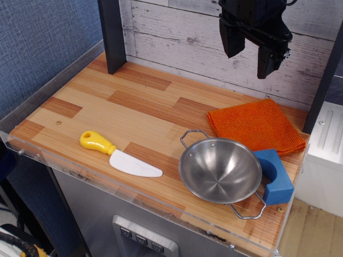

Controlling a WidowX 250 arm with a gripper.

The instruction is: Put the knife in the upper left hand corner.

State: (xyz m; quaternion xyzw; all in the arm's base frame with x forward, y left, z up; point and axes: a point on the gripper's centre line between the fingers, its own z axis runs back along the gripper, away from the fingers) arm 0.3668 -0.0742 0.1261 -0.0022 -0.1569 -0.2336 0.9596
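The knife [119, 153] lies flat near the front edge of the tabletop, left of centre, with its yellow handle to the left and its white blade pointing right. The upper left hand corner [102, 67] of the wood-plank tabletop lies beside the black vertical post [112, 35]. My gripper [251, 56] hangs high above the back right of the table, jaws open and empty, far from the knife.
A steel bowl [220, 170] with wire handles sits at the front right. An orange cloth [256, 126] lies behind it, and a blue block [275, 175] is at the right edge. A clear acrylic rim [48, 72] borders the table.
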